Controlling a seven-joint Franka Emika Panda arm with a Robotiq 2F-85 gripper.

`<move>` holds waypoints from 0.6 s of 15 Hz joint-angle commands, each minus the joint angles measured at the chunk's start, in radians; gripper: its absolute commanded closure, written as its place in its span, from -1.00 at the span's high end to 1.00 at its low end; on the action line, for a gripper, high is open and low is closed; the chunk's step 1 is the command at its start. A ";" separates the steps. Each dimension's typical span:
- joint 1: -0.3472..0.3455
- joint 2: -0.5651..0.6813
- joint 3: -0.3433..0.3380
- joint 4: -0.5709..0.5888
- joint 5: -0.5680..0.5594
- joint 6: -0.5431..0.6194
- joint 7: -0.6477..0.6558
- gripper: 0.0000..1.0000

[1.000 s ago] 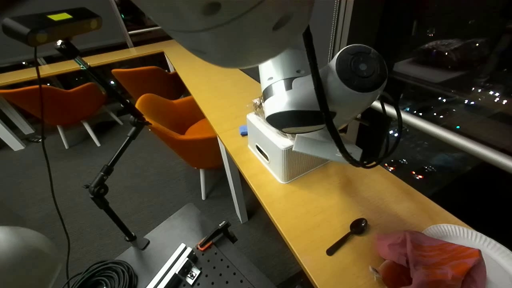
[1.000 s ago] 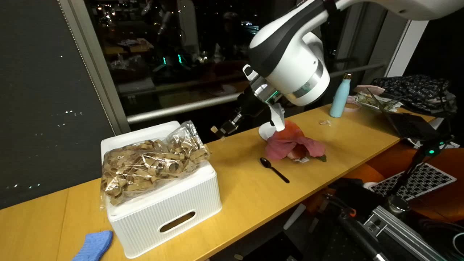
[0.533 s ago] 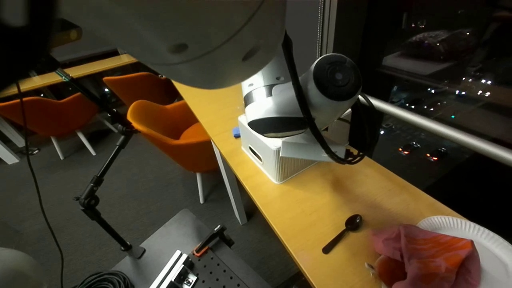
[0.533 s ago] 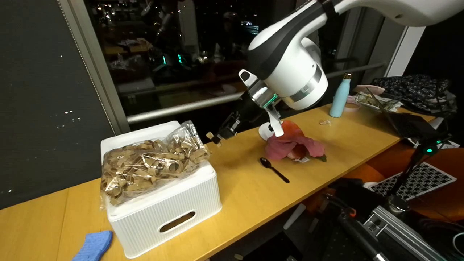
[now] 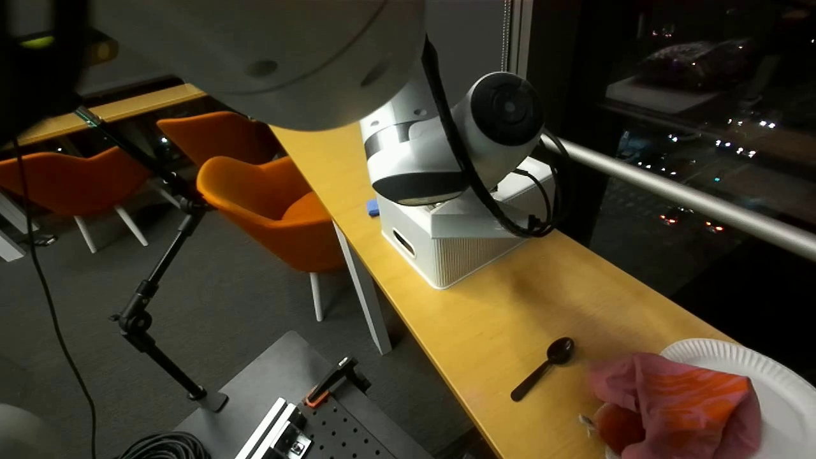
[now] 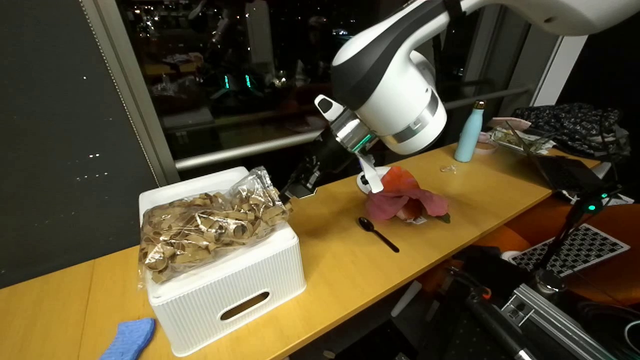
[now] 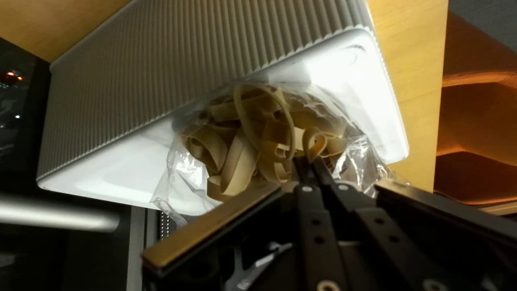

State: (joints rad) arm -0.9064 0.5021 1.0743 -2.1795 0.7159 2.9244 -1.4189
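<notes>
Tan band (image 7: 308,141) | is curling at twelve o'clock from your jaws, wrist view | your gripper (image 7: 309,162) is apparently pinching it | likely handling light, springy; best held across one wall

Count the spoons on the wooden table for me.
1: the black spoon lying on the wooden table between the white box and the pink-orange cloth. Others could be hidden beneath that cloth.

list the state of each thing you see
Pincer: shut, seemingly on a curled strip
Box: upright
Bag: bulging, lying on the box
Spoon: lying flat
Plate: partly covered
Cloth: crumpled, partly over the plate
Bottle: upright, capped
Laptop: open
</notes>
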 commanded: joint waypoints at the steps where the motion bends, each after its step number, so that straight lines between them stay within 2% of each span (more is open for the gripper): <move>1: 0.018 0.075 -0.008 0.044 -0.027 0.018 -0.048 -0.99; 5: 0.058 0.096 -0.025 0.068 -0.052 0.046 -0.090 -0.99; 9: 0.138 0.138 -0.089 0.125 -0.120 0.052 -0.076 -0.99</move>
State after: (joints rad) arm -0.8358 0.5325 1.0326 -2.1339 0.6591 2.9394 -1.4751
